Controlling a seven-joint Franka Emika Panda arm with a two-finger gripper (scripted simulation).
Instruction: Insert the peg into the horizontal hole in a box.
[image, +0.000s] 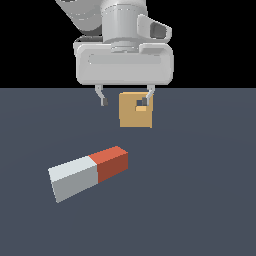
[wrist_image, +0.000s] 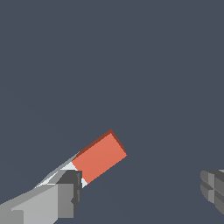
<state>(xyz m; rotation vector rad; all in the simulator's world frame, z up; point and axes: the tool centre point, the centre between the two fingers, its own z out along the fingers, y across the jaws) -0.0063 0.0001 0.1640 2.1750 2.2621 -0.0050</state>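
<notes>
Right now the tool (image: 125, 98) hangs released and empty above the worktop (image: 200, 200), so the reach for the peg (image: 88, 172) looks to be the step in hand. That peg lies flat below the tool, its red end nearest one finger, while the box (image: 131, 117) with its hole (image: 141, 108) sits behind. Next it must centre over the peg, turn to straddle it, and descend.

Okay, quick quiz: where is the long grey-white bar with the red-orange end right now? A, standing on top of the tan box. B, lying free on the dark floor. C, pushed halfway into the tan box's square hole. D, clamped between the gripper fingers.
B: the grey-white and red-orange peg lies on the floor, while the open gripper hangs above, holding nothing.
</notes>
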